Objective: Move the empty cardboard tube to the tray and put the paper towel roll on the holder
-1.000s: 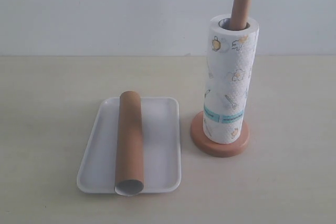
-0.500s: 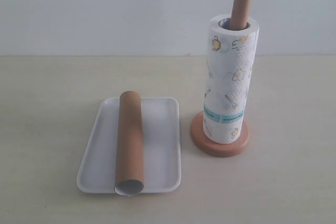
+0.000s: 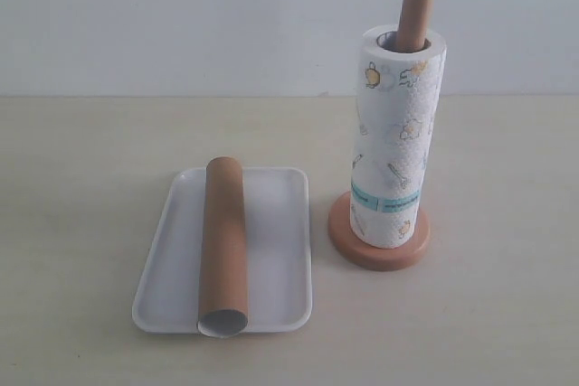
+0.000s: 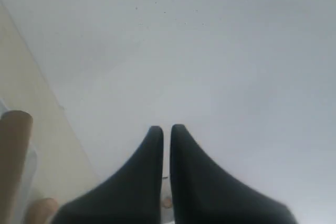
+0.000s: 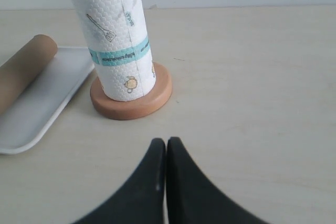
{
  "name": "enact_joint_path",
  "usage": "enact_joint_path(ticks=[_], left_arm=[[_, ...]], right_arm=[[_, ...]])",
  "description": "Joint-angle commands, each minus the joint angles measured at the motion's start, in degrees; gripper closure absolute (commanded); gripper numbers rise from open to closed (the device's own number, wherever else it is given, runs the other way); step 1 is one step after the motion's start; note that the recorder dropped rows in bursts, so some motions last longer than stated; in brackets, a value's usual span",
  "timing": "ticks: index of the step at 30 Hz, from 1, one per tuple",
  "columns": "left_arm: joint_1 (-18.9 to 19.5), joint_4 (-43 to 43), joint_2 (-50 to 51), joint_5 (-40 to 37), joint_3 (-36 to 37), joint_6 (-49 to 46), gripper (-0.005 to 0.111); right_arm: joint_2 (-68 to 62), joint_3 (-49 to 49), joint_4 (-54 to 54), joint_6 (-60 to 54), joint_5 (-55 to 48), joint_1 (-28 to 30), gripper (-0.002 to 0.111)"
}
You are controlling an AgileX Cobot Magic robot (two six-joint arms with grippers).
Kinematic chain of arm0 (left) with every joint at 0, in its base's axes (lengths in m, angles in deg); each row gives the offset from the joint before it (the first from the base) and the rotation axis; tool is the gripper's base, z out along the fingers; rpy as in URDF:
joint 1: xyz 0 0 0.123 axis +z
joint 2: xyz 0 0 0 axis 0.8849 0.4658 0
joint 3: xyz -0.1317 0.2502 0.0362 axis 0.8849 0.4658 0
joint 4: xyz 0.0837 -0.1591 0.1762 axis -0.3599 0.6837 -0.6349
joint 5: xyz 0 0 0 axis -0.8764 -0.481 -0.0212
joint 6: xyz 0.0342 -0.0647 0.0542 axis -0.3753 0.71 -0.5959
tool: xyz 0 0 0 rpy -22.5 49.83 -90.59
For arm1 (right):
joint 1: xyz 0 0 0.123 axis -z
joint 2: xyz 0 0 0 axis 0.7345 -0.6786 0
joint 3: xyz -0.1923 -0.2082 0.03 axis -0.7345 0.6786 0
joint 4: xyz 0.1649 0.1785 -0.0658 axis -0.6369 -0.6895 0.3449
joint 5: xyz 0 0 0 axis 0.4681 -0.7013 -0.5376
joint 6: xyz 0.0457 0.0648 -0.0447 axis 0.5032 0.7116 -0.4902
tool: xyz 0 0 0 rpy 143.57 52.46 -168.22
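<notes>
**Tube on tray, roll on post: both grippers closed and clear**

The right gripper had its two dark fingers pressed together with nothing between them. It hung low over the table. Straight ahead of its tips, and a little toward the tray side, stood the holder. The paper towel roll sat upright on the holder's disc base, and in the exterior view the wooden post came out through the top of the roll's core. Roll and gripper were well apart, with bare table between them.

The left gripper was also closed on nothing, only a thin slit showing between its tips. It pointed at the pale wall rather than at any task object. The cardboard tube appeared only at the edge of the left wrist view, off to one side of the fingers and apart from them.

The tube lay flat on the tray, its long axis running along the tray's length, and its open end rested on the rim nearest the exterior camera. The tray was just beside the holder's base, not touching it.

Judged from this layout, both parts of the task looked complete. The right arm was the nearer one to the roll, the left arm to the tube, and neither appeared to need another grasp.
</notes>
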Motion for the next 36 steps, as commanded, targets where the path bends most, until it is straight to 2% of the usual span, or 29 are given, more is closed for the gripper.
enact_joint_path(ticks=[1, 3, 4, 6, 9, 12, 14, 36], left_arm=[[1.53, 23.42, -0.21, -8.00, 0.21, -30.72, 0.103], [4.10, 29.82, -0.21, -10.44, 0.21, -67.22, 0.103], [5.05, 34.97, -0.21, -10.99, 0.21, -79.91, 0.103], [6.20, 39.73, -0.21, -12.00, 0.21, -94.00, 0.103], [7.39, 40.41, -0.21, -16.37, 0.21, -109.47, 0.103], [8.30, 39.11, -0.21, -22.92, 0.21, -112.65, 0.103], [8.47, 38.59, -0.21, -24.50, 0.21, -113.28, 0.103], [8.47, 38.59, -0.21, -24.37, 0.21, -113.28, 0.103]], right_arm=[[0.22, -0.06, 0.38, -0.18, 0.58, 0.22, 0.108], [0.22, -0.06, 0.38, -0.18, 0.68, 0.22, 0.108], [0.22, -0.06, 0.38, -0.18, 0.68, 0.22, 0.108], [0.22, -0.06, 0.38, -0.18, 0.68, 0.22, 0.108], [0.22, -0.06, 0.38, -0.18, 0.68, 0.22, 0.108], [0.22, -0.06, 0.38, -0.18, 0.68, 0.22, 0.108], [0.22, -0.06, 0.38, -0.18, 0.68, 0.22, 0.108], [0.22, -0.06, 0.38, -0.18, 0.72, 0.22, 0.108]])
